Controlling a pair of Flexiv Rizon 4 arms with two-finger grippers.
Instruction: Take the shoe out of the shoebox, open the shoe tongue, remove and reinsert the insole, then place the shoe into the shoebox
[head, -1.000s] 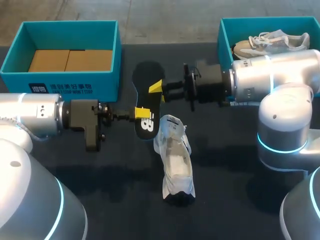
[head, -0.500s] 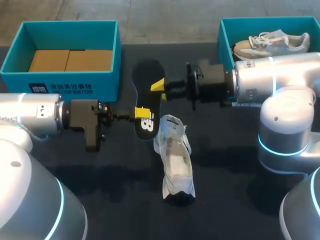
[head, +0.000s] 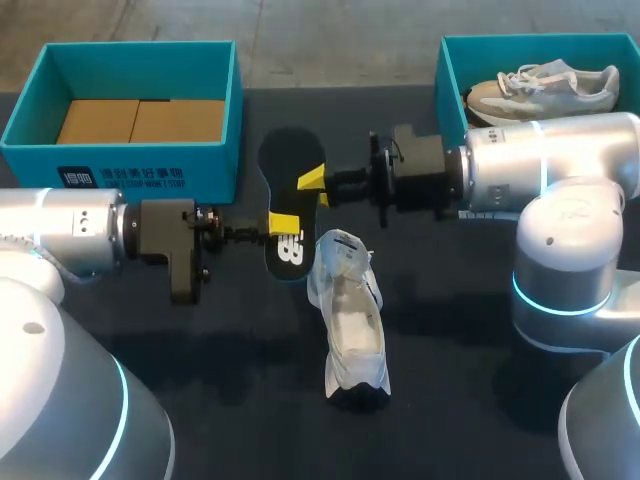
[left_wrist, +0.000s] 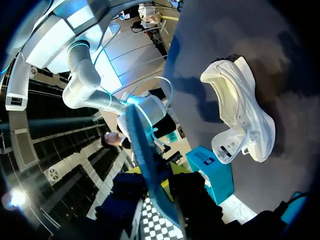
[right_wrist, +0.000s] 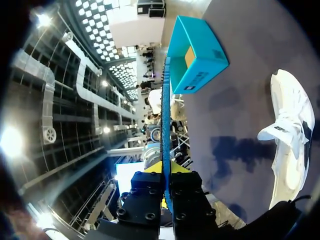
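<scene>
A black insole hangs in the air between the two teal boxes. My right gripper is shut on its middle edge; in the right wrist view the insole runs edge-on out of the closed right gripper. My left gripper is at the insole's heel end. In the left wrist view the insole passes between the parted fingers of the left gripper, with a gap showing on one side. The white shoe lies on the dark table below the insole, its tongue pulled up.
A teal shoebox with cardboard inside stands at the back left. A second teal shoebox at the back right holds a beige sneaker. The right arm's body reaches over the table in front of that box.
The left gripper's fingers have come apart on the insole's heel. The right gripper has shut on the insole. The shoe has not moved.
</scene>
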